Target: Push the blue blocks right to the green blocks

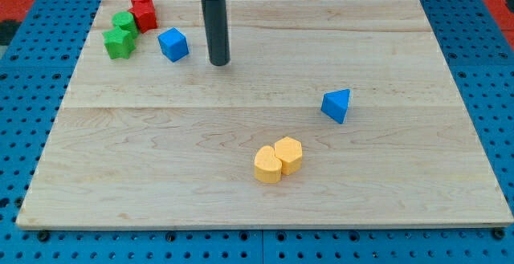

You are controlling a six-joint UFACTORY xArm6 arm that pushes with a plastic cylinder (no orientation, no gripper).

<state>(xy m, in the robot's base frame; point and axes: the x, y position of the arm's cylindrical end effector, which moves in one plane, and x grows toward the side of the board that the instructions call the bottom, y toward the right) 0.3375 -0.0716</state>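
A blue cube (173,44) sits near the view's top left, a short gap to the right of two green blocks, a star-shaped one (119,43) and a smaller one (124,22) just above it. A blue triangular block (336,105) lies alone right of centre. My tip (219,61) rests on the board just right of the blue cube, not touching it, with a small gap between them. The rod rises straight out of the view's top.
Two red blocks (144,10) stand stacked close at the top left, touching the green ones. Two yellow blocks (279,160) lie side by side below centre. The wooden board (434,200) sits on a blue perforated table.
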